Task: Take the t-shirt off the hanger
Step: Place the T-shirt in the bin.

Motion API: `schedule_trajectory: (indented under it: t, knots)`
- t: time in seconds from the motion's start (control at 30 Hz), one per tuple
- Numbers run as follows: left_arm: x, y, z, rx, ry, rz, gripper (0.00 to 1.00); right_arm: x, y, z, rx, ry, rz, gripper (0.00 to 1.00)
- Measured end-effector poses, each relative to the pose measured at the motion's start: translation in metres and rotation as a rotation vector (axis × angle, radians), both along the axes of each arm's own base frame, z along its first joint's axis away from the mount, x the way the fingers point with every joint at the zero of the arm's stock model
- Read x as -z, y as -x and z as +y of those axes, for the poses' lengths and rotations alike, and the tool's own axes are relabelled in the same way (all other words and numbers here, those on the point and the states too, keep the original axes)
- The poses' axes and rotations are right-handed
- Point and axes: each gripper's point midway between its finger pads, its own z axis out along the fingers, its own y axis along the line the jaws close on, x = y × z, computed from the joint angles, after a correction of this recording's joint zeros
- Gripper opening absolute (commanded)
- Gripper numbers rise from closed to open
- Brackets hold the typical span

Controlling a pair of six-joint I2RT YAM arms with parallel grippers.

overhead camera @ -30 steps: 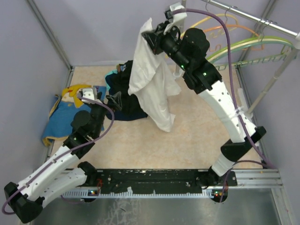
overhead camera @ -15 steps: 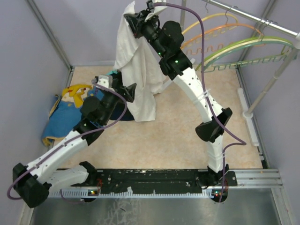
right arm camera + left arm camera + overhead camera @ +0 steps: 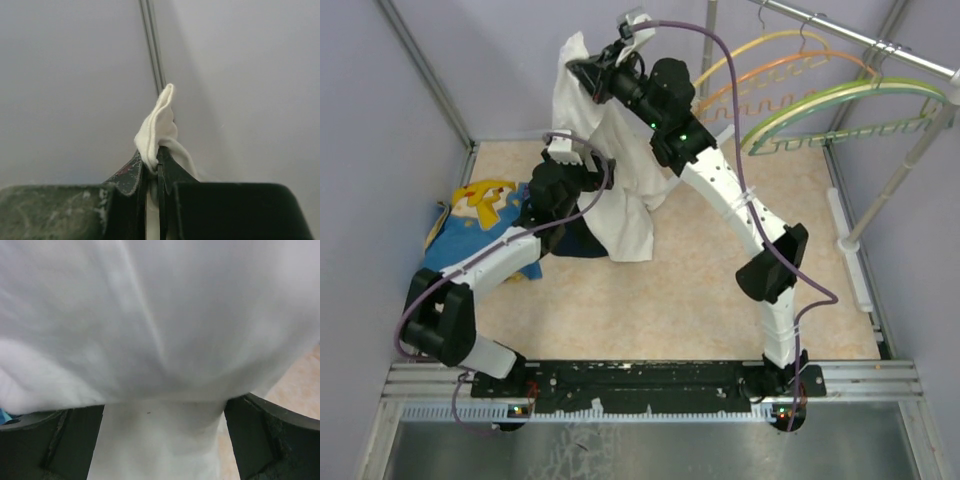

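Note:
The white t-shirt (image 3: 620, 190) hangs in a long fold from my right gripper (image 3: 582, 70), high at the back left. In the right wrist view that gripper (image 3: 159, 156) is shut on a bunched edge of the t-shirt (image 3: 161, 117). My left gripper (image 3: 588, 178) is pushed against the hanging cloth lower down. In the left wrist view it (image 3: 160, 440) is open, with the t-shirt (image 3: 160, 330) filling the gap between its dark fingers (image 3: 265, 435). No hanger shows inside the shirt. Coloured hangers (image 3: 820, 95) hang on the rail, apart from it.
A metal rail (image 3: 860, 40) with yellow, orange and green hangers crosses the upper right, on a slanted post (image 3: 900, 180). A blue and yellow garment (image 3: 470, 215) and a dark garment (image 3: 582, 243) lie on the floor at left. Grey walls close in on both sides.
My right arm has carried the t-shirt leftward, away from the rail. My left arm has reached down and forward until its open fingers are against the cloth.

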Motion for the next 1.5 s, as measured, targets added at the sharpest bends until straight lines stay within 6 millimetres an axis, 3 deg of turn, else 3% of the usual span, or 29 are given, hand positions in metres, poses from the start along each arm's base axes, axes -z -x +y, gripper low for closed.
schedule_trajectory:
  t: [0.2, 0.37, 0.43, 0.53, 0.63, 0.77, 1.13, 1.33, 1.5]
  knots:
    - [0.010, -0.034, 0.024, -0.099, 0.046, 0.048, 0.99, 0.081, -0.017, 0.019, -0.021, 0.097, 0.159, 0.00]
    - [0.009, -0.049, 0.039, -0.183, 0.070, 0.073, 0.99, 0.139, -0.024, 0.019, 0.009, 0.168, 0.268, 0.00]
    - [0.011, -0.052, 0.043, -0.204, 0.074, 0.096, 0.99, 0.159, -0.026, 0.015, 0.037, 0.193, 0.311, 0.00]
    - [0.025, -0.050, 0.049, -0.228, 0.065, 0.150, 0.99, 0.172, -0.031, 0.009, 0.081, 0.211, 0.347, 0.00]
    - [0.037, -0.039, 0.051, -0.221, 0.067, 0.187, 0.99, 0.180, -0.035, 0.004, 0.122, 0.228, 0.377, 0.00]
    - [0.042, -0.010, 0.054, -0.182, 0.080, 0.223, 0.99, 0.192, -0.040, -0.004, 0.172, 0.253, 0.415, 0.00]
    - [-0.008, 0.057, 0.061, -0.090, 0.208, 0.190, 0.99, 0.215, -0.044, -0.009, 0.213, 0.311, 0.474, 0.00]
    - [-0.030, 0.077, 0.080, -0.144, 0.263, 0.139, 0.99, 0.267, -0.051, -0.001, 0.206, 0.395, 0.553, 0.00]
    - [-0.037, 0.071, 0.086, -0.185, 0.252, 0.123, 0.99, 0.328, -0.059, 0.007, 0.207, 0.488, 0.643, 0.01]
